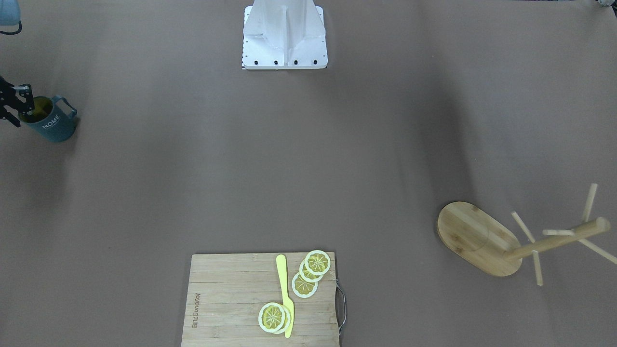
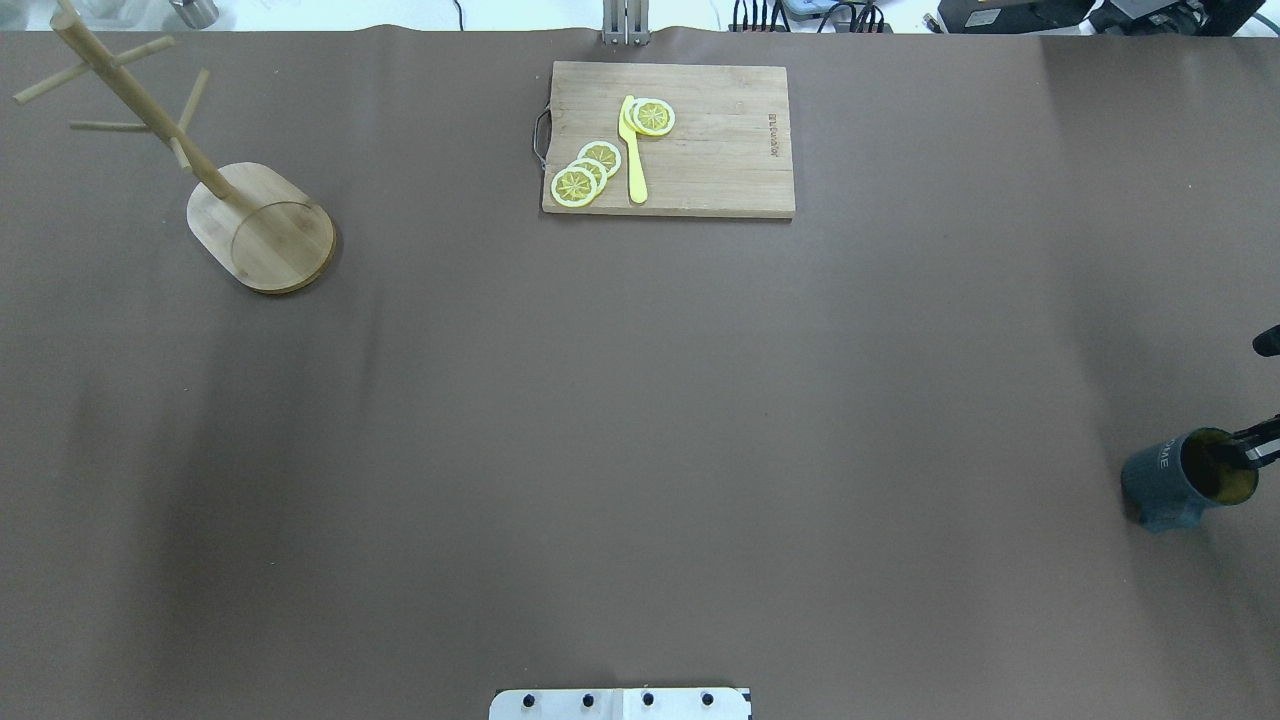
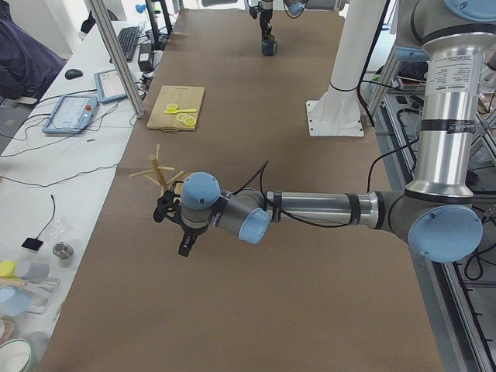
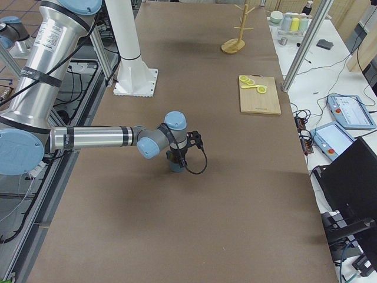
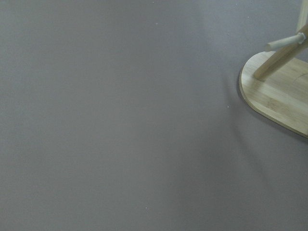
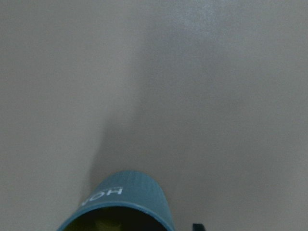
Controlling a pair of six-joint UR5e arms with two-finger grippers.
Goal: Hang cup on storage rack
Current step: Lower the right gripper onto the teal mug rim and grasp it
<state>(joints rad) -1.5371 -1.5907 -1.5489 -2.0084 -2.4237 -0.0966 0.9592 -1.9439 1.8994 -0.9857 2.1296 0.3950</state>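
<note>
My right gripper [image 2: 1240, 450] is down at the cup [image 2: 1175, 485], which stands upright on the table [image 2: 640, 450] at my far right end. One finger dips into the yellow inside and the rest sits over the rim on the side away from the "HOME" lettering. Whether the jaws have actually pinched the wall I cannot tell, because the edge of both fixed views cuts them off. The storage rack [image 2: 260, 225] stands well apart, at the opposite far corner, with its pegs splayed off the post. I judge this to be the grasp. To do it well I want the wall seated deep between the fingers and squeezed firmly before lifting, since a rim hold lets a mug swing. The loop handle must be left free and pointing outward, because it is what has to slide over a peg. My left gripper [image 3: 180, 232] hangs near the rack (seen only from the side, so I cannot tell how its jaws stand). The cutting board [image 2: 730, 150] lies beyond the straight route across.
</note>
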